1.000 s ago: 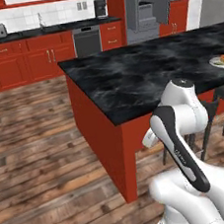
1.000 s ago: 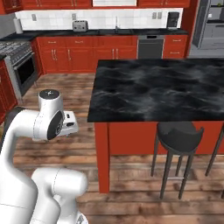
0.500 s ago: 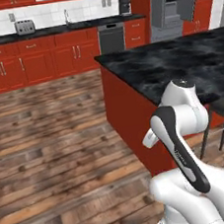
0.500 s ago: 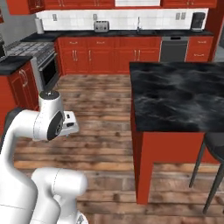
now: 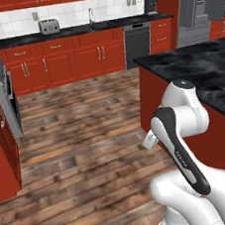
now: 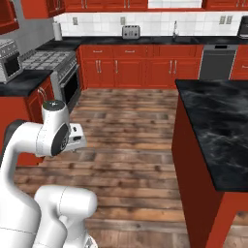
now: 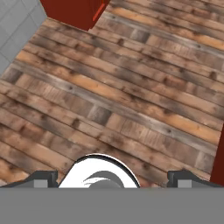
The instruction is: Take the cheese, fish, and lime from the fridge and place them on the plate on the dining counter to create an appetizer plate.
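Observation:
My gripper (image 7: 114,177) points down at the wooden floor, its two dark fingertips (image 7: 43,177) wide apart and open, with nothing between them. The arm is folded close to the base, the hand (image 6: 75,138) held low in front of it. The dining counter (image 5: 204,68), black marble on a red base, runs along my right, also seen as the dining counter (image 6: 218,126). The grey steel fridge (image 5: 192,10) stands far off at the back right. The cheese, fish, lime and plate are out of view.
Red cabinets (image 5: 73,64) under a black counter line the back wall, with a toaster (image 5: 48,26) and a dishwasher (image 5: 137,44). A steel range (image 6: 53,72) stands at the left. Open wood floor (image 5: 78,138) lies between the range and the dining counter.
The whole picture has shifted: the base has moved, so the dining counter slid to the right and the range came into view at the left. The arm's pose is unchanged and the gripper stays open.

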### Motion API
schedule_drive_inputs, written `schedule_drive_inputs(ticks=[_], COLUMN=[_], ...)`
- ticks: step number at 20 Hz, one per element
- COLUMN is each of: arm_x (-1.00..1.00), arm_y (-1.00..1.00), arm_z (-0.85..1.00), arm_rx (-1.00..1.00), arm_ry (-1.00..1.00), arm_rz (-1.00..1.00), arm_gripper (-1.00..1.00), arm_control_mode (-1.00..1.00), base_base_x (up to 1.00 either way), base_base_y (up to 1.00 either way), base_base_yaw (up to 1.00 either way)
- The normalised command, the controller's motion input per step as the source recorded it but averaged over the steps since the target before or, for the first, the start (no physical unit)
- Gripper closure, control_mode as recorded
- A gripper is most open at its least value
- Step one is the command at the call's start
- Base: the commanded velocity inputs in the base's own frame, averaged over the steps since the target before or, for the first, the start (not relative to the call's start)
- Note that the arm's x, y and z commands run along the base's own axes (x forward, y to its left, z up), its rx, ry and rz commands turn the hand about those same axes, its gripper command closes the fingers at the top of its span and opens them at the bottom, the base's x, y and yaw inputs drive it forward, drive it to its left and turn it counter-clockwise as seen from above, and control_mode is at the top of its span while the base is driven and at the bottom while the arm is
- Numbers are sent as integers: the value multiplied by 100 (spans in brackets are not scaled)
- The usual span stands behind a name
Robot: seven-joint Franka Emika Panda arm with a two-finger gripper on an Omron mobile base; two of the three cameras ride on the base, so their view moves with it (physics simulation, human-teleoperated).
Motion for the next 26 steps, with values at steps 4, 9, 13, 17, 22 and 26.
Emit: schedule_drive_inputs(ticks=[4,9,13,17,22,26], arm_x=[0,0,0,0,0,0], arm_y=[0,0,0,0,0,0], arm_z=[0,0,0,0,0,0], arm_rx=[0,0,0,0,0,0], arm_ry=[0,0,0,0,0,0], arm_rz=[0,0,0,0,0,0], arm_gripper=[-100,-100,-100,-100,-100,-100], arm_control_mode=[100,100,100,100,100,100], base_base_x=[100,100,100,100,100,100], base_base_y=[25,3,33,60,69,80], base_base_yaw=[-8,-32,-38,-32,-28,-21])
